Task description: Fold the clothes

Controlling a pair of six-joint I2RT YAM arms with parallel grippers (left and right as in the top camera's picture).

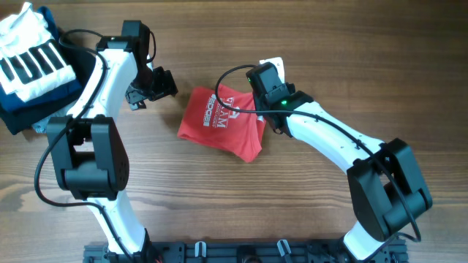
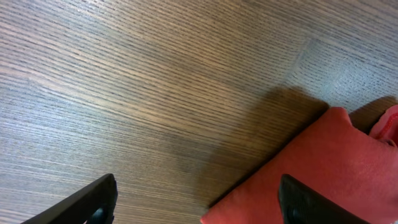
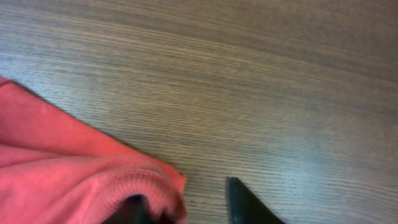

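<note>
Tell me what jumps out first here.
A red shirt with white lettering lies bunched mid-table between the two arms. The right tool sits at its far right edge, and the left tool hangs open just off its left side. A striped white garment tops a navy pile in the far left corner.

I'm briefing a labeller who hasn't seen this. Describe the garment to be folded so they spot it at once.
On the wooden table, look at the middle, away from the clothes pile in the far left corner. The red T-shirt is the only red item, with white lettering; the pile is white-striped and navy.
</note>
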